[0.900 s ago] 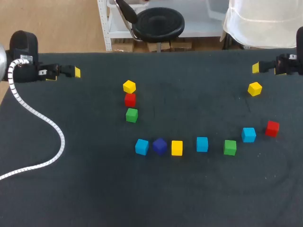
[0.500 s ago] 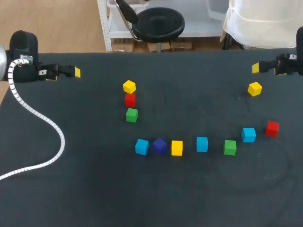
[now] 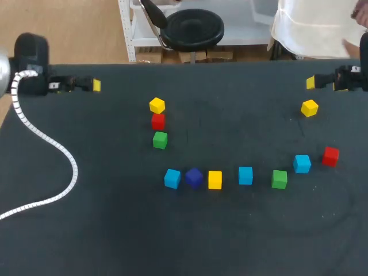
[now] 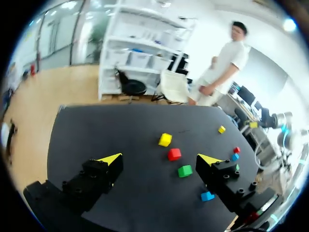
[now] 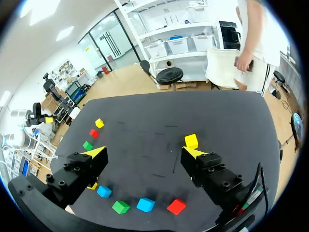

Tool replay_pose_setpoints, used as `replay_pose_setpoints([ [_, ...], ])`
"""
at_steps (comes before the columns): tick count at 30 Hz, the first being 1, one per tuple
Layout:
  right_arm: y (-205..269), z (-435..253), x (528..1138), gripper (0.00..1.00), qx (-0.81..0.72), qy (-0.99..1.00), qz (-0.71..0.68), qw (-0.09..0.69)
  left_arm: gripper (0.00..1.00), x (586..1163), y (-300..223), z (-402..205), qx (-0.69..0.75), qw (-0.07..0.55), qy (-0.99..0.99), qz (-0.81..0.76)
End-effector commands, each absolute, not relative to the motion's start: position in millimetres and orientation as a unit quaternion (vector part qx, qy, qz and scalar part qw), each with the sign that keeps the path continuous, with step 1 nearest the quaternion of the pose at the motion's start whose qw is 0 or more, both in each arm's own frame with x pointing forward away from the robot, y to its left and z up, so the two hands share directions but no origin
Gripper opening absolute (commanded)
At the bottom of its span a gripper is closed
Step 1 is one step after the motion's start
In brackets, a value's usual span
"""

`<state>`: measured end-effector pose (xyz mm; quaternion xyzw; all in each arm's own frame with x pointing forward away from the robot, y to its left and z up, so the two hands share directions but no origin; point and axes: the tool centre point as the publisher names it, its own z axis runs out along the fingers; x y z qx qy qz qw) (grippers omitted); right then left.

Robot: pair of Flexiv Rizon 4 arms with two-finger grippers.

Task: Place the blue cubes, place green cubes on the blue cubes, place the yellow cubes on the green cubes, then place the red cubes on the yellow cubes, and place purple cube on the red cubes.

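Note:
Loose cubes lie on the black table (image 3: 115, 218). At the left middle a yellow cube (image 3: 157, 105), a red cube (image 3: 158, 121) and a green cube (image 3: 160, 140) form a short column. Nearer the front runs an arc: blue (image 3: 172, 178), purple (image 3: 194, 177), yellow (image 3: 215, 180), blue (image 3: 245, 175), green (image 3: 279, 179), blue (image 3: 302, 164), red (image 3: 330, 156). Another yellow cube (image 3: 309, 107) sits far right. My left gripper (image 3: 92, 85) (image 4: 160, 159) hovers open and empty at the far left edge. My right gripper (image 3: 313, 83) (image 5: 144, 152) is open and empty at the far right, just behind that yellow cube (image 5: 191, 141).
A white ribbed cable (image 3: 52, 149) trails from the left arm across the table's left side. Bare cloth spans the front and the centre back. A person stands beyond the far right corner, not touching the table.
The left arm has shifted slightly, its yellow tip edging a little toward the back right. The right arm and all cubes are unmoved.

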<state>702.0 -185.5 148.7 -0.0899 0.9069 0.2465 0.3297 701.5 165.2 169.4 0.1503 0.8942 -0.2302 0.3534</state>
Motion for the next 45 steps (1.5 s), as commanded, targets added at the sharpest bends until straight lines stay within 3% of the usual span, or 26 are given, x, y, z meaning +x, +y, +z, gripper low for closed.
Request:
replay_pose_setpoints([
  [1,-185.3,149.5,700.8,1.00,-0.089,0.907,0.244,0.330,1.00,710.8,134.4,181.8,0.285,0.322,0.879,-0.205],
  [8,-185.3,149.5,700.8,1.00,-0.089,0.907,0.244,0.330,1.00,701.1,94.1,176.7,0.389,0.270,0.859,-0.194],
  [17,-185.3,149.5,700.8,1.00,-0.089,0.907,0.244,0.330,1.00,684.6,84.0,180.5,0.533,0.278,0.772,-0.207],
  [24,-185.3,149.5,700.8,1.00,-0.089,0.907,0.244,0.330,1.00,680.9,73.6,174.6,0.572,0.306,0.714,-0.264],
  [37,-185.3,149.5,700.8,1.00,-0.089,0.907,0.244,0.330,1.00,678.6,8.2,131.3,0.608,0.240,0.684,-0.323],
  [45,-185.3,149.5,700.8,1.00,-0.089,0.907,0.244,0.330,1.00,675.5,-5.3,127.3,0.624,0.234,0.681,-0.304],
])
